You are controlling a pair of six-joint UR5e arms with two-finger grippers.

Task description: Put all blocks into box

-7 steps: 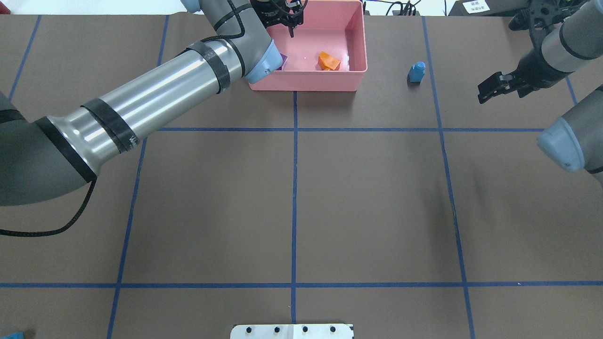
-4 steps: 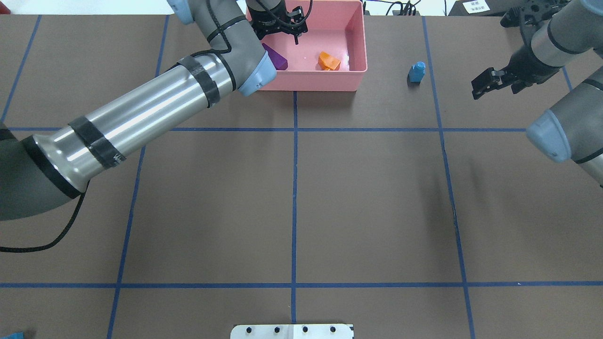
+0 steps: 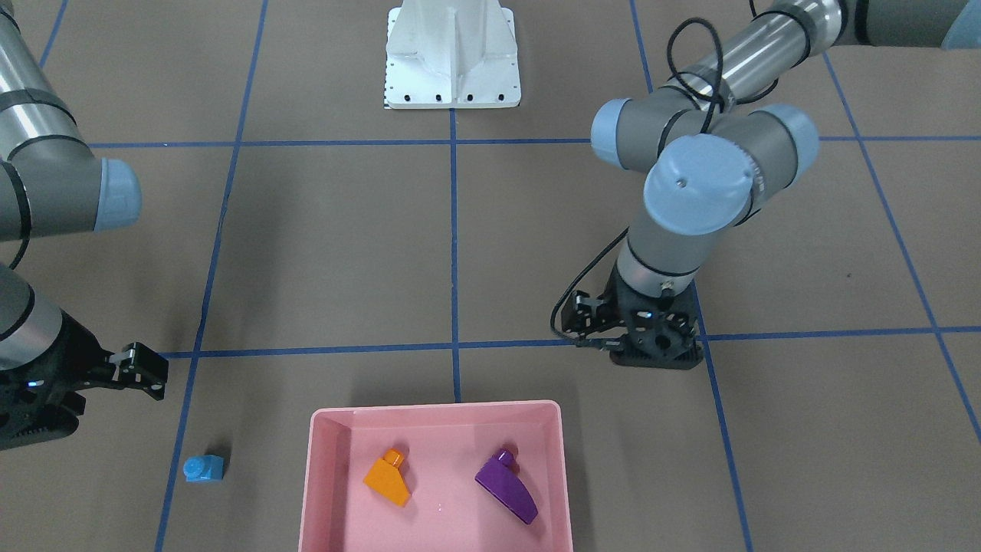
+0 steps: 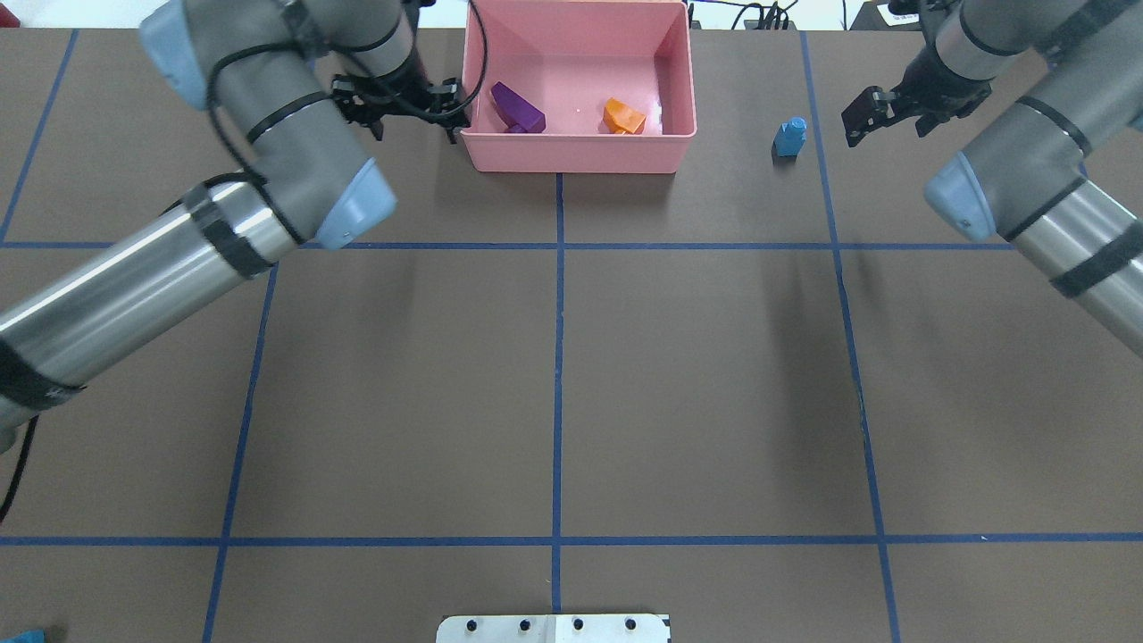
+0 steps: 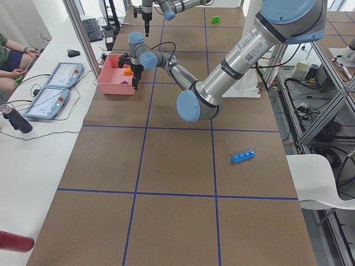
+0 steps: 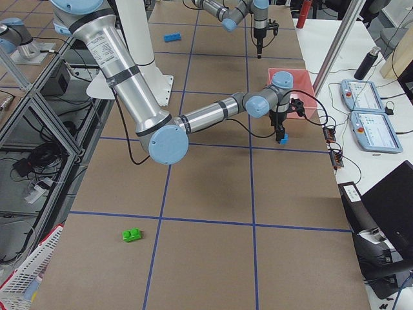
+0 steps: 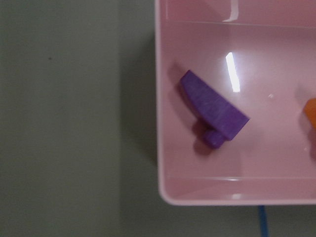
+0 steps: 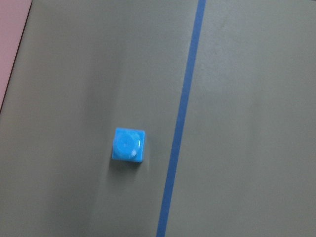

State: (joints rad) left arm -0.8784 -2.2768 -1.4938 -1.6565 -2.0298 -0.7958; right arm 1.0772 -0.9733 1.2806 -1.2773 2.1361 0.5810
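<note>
1. Overhead exterior view: a shallow pink plastic box (image 4: 571, 154) with low walls sits at the middle of the brown table's (image 4: 714, 357) far edge.
2. Two blocks lie on its floor, apart from each other. The orange sloped studded brick (image 4: 623, 117) is toward the box's right wall and the purple curved wedge brick (image 4: 518, 107) toward its left wall.
3. The small blue cube brick (image 4: 790, 137) stands on the table near the far edge. It is to the right of the box and apart from it, just beside a blue tape line (image 4: 836, 223).
4. In the side views, the long blue four-stud bar (image 5: 243, 157) lies toward the corner where the robot's edge meets the table's left end. The green two-stud brick (image 6: 133, 235) lies toward the corner at the right end.
5. The left gripper (image 4: 414, 116) hangs just outside the box's left wall. Its fingers are spread with nothing between them. Its wrist camera looks down on the purple wedge near a rounded corner of the box.
6. The right gripper (image 4: 862, 121) hovers near the far edge, to the right of the blue cube and clear of it. Its fingers are parted and empty.
</note>
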